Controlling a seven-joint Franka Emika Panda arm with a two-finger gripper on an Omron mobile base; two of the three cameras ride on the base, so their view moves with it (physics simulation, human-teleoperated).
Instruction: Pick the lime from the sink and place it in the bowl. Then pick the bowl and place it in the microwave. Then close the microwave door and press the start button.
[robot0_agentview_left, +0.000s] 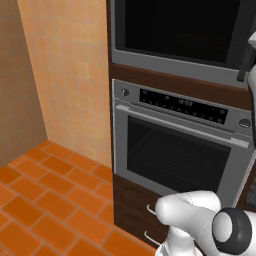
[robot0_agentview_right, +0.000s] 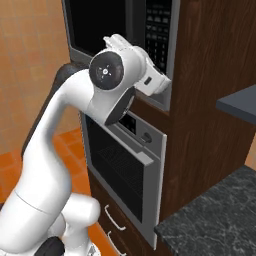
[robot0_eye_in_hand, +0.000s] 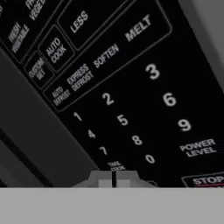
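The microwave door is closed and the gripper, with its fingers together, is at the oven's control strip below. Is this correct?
Not quite. The gripper, its fingers together, is at the microwave keypad, not the oven strip; the hand view shows the number keys. The microwave door is indeed closed.

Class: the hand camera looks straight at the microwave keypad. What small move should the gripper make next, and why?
Probably ease the gripper further forward onto the keypad. The microwave door looks closed, the fingertips are together just short of the keys, and only pressing start appears to remain.

White arm (robot0_agentview_right: 55, 150) raised and bent forward, jaws pressed together at the tips
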